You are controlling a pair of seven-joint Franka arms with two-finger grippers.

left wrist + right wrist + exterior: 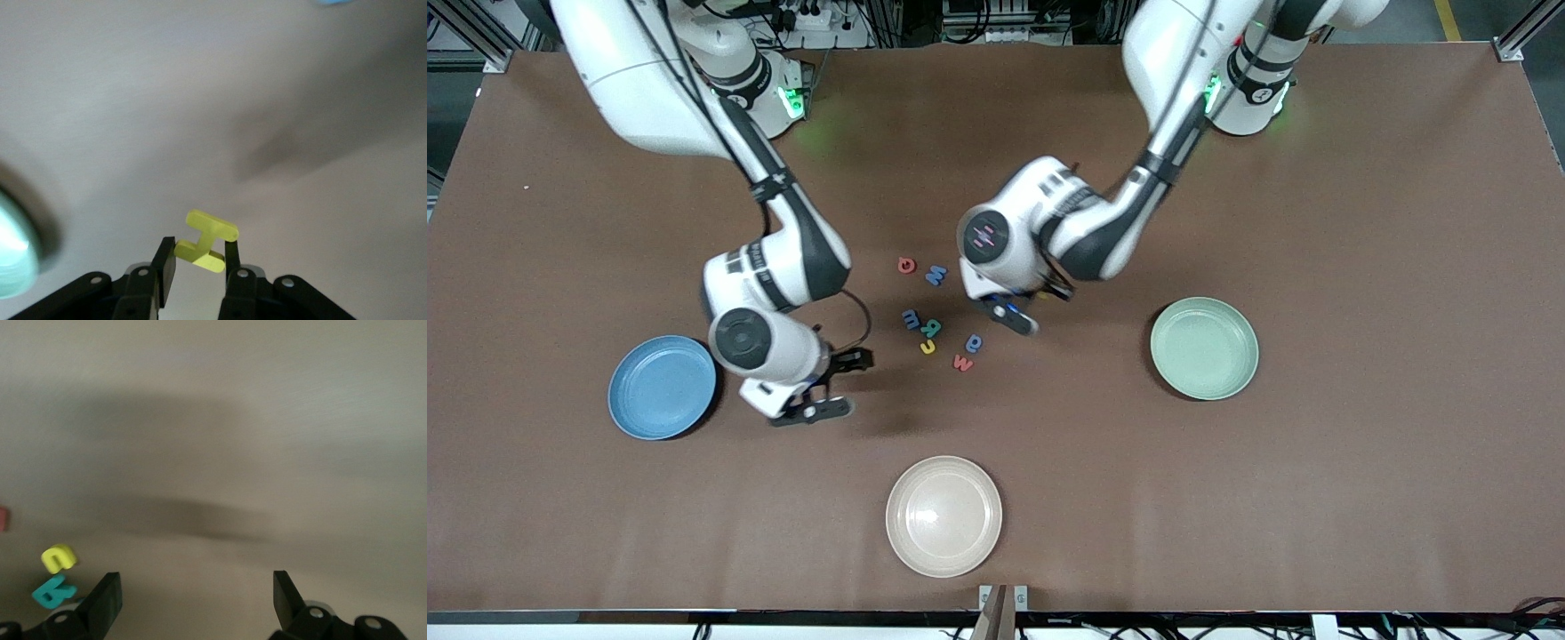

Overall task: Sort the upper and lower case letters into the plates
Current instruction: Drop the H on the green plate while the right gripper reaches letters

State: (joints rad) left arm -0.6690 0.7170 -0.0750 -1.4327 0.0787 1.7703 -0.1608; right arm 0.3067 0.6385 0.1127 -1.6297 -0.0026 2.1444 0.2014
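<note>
Now the left end effector (199, 259) pinches a yellow letter (207, 240) above the tabletop (1360, 222); the right end effector (197, 600) hangs wide open beside the blue plate (662, 387).

Lab: two benchtop robot arms (783, 258)

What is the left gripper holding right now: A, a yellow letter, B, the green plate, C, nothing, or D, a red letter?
A: the left wrist view shows the left gripper shut on a yellow letter, pinched between its fingers above the table.
</note>
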